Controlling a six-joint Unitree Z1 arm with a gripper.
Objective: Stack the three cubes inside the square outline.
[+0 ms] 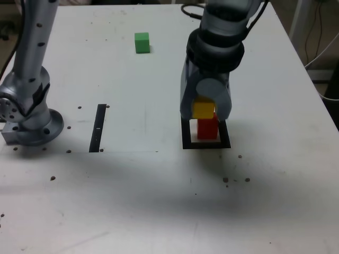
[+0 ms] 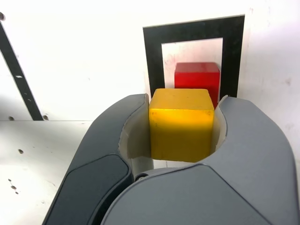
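Observation:
My gripper (image 1: 205,112) is shut on the yellow cube (image 1: 204,109), with its jaws pressed against the cube's two sides, as the wrist view shows (image 2: 183,108). The yellow cube (image 2: 181,124) hangs directly over the red cube (image 1: 207,128), shifted slightly toward the exterior view's left. I cannot tell whether the two touch. The red cube (image 2: 197,79) stands inside the square outline (image 1: 206,145), on its white centre, and the black frame (image 2: 194,30) shows around it. The green cube (image 1: 142,42) sits alone at the far side of the table, well to the exterior view's left of the gripper.
A thin black strip (image 1: 98,127) lies flat on the table, left of the outline in the exterior view. The arm's grey base (image 1: 29,114) stands at the table's left edge. Cables (image 1: 318,47) hang beyond the right table edge.

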